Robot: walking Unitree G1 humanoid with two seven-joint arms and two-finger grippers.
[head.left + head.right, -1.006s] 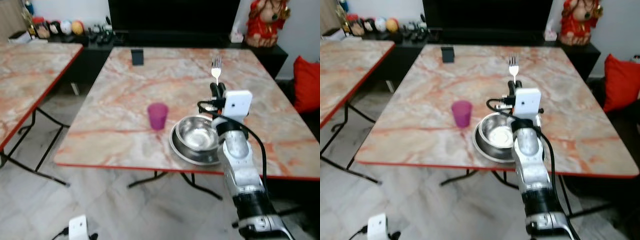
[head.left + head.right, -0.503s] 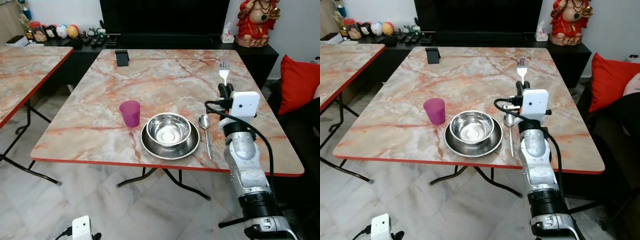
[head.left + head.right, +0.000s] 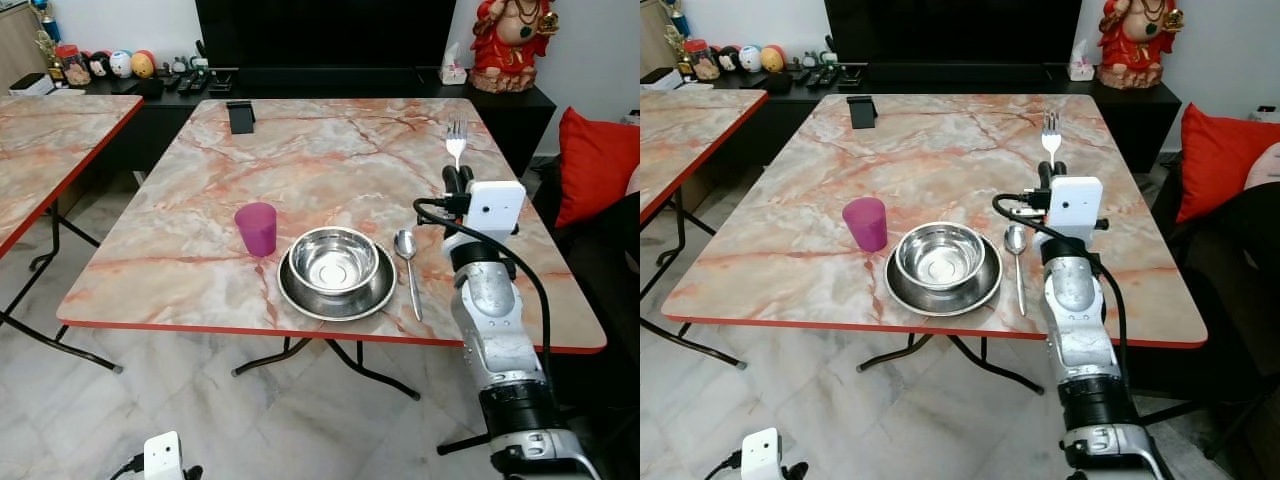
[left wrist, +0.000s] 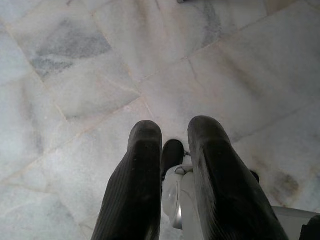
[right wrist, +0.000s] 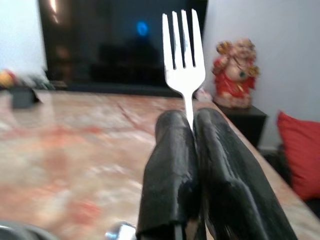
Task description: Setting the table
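Two arms belong to the robot, and nearest of all the left hand (image 4: 170, 145) hangs idle over the pale tiled floor (image 4: 100, 75), its two black fingers (image 4: 137, 165) a small way apart with nothing between them. The silver right arm reaches up from the near right to the front edge of the marble-patterned worktop (image 3: 330, 150), where the right hand (image 3: 457, 178) has its fingers (image 5: 172, 150) pressed tight together on the handle of a silver fork (image 3: 457, 138), which is held about level with its tines pointing away, toward the far side, above the right part of the worktop. Just left of that arm, a spoon (image 3: 408, 268) lies on the worktop with its bowl at the far end, beside a steel bowl (image 3: 333, 260) that sits inside a steel plate (image 3: 300, 297) near the front edge. A purple cup (image 3: 257, 228) stands upright just left of the plate, near it but apart. Well beyond, at the far left of the worktop, a small black stand (image 3: 240, 116) sits alone. A second marbled table (image 3: 50, 140) stands off to the left, a red cushion (image 3: 594, 165) lies to the right, and a red and gold figurine (image 3: 510, 45) sits on the dark cabinet (image 3: 330, 80) behind.
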